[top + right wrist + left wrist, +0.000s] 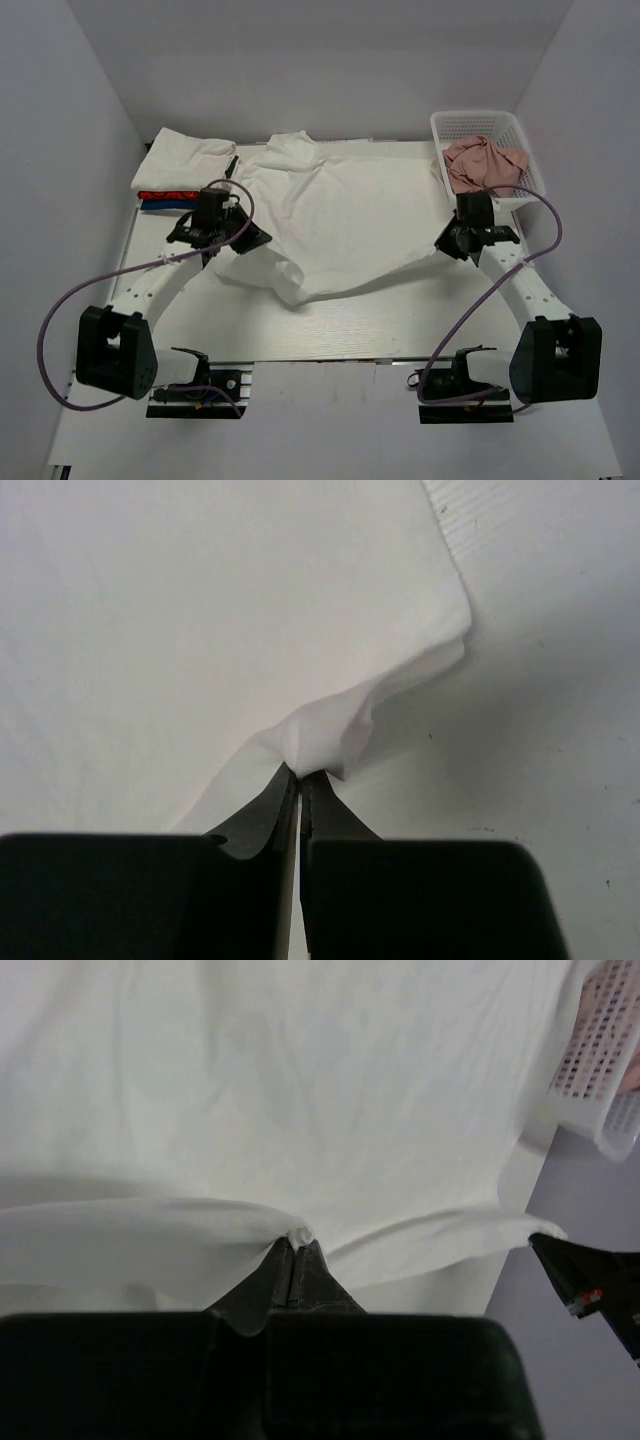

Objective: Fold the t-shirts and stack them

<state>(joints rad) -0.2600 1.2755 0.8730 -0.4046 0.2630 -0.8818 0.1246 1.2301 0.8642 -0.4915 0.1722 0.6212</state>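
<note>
**Q:** Where is the shirt?
**A:** The large white t-shirt (345, 210) lies spread across the pale slatted table (330, 335), collar toward the left.

**Q:** And the arms?
**A:** The left gripper (297, 1244) is pinched tight on the shirt's left edge. The right gripper (300, 772) is clamped on its right corner.

**Q:** The surroundings?
**A:** Plain white walls (330, 60) box in the table. At far left, a folded white shirt (180, 158) tops a red shirt (165, 193) and a blue shirt (160, 204). At far right, a white basket (522, 135) holds pink cloth (480, 162).
</note>
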